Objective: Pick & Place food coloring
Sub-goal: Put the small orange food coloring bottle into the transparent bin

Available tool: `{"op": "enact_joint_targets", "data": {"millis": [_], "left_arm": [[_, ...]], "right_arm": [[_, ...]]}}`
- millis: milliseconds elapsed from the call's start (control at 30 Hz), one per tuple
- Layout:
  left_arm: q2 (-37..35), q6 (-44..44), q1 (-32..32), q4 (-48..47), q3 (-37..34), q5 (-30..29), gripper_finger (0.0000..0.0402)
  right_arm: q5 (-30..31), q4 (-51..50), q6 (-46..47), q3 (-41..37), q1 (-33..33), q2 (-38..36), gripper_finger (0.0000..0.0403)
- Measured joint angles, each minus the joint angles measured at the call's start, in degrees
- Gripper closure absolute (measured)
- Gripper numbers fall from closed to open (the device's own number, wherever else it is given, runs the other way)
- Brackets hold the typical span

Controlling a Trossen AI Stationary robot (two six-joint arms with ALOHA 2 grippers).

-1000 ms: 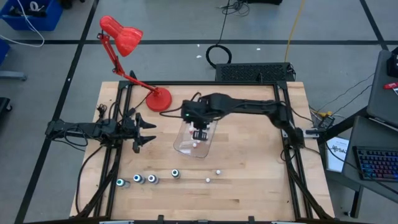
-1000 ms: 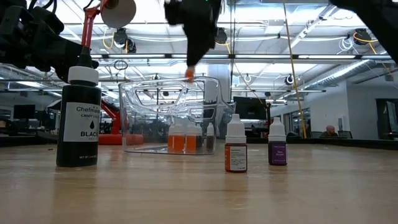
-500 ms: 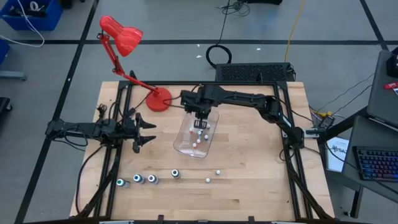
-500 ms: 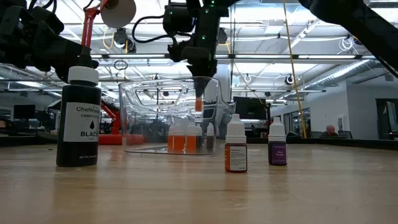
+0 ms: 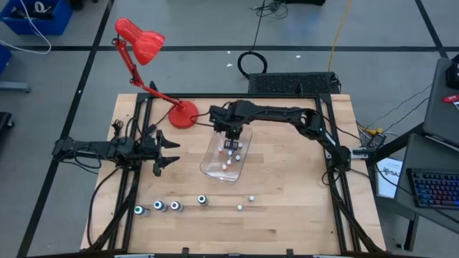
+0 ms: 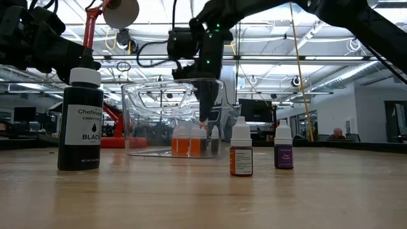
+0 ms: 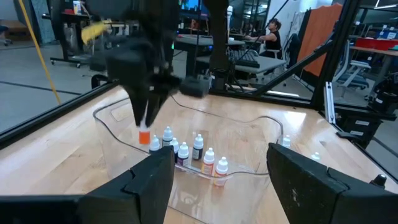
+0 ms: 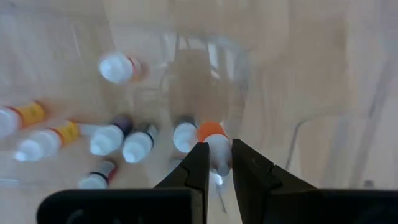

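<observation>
My right gripper (image 5: 229, 136) reaches down inside the clear plastic tub (image 5: 211, 168), shut on a small orange food coloring bottle (image 7: 144, 138). Several small white-topped bottles (image 7: 199, 149) stand on the tub's floor beside it. On the table near the front edge stand several dark round bottles with teal-white tops (image 5: 158, 206) and two tiny ones (image 5: 252, 198). My left gripper (image 5: 168, 150) waits open at the table's left, level, pointing toward the tub. My right gripper pinches the orange bottle by its white top end (image 8: 217, 157) between its two fingers (image 8: 198, 168). The fingers come from above, pointing steeply down. The orange body (image 8: 210, 131) hangs below the fingertips, upright, inside the tub and above its floor.
A red desk lamp (image 5: 140, 39) stands with its base (image 5: 183, 115) at the far left, close to the tub. In the low view a tall black bottle (image 6: 80, 121), a brown one (image 6: 241, 152) and a purple one (image 6: 283, 149) stand in front of the tub.
My right gripper has moved toward the table's far edge and sunk, tipping steeper. It carries the orange bottle from above the tub's rim down inside the tub, and it has stayed shut on it.
</observation>
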Motion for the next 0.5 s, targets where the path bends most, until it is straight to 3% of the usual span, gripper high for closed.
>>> {"op": "enact_joint_targets", "data": {"millis": [500], "left_arm": [[0.00,0.00,-0.01,0.01,0.00,0.00,0.0149]], "right_arm": [[-2.87,4.98,0.26,-8.06,-0.03,-0.30,0.0367]]}}
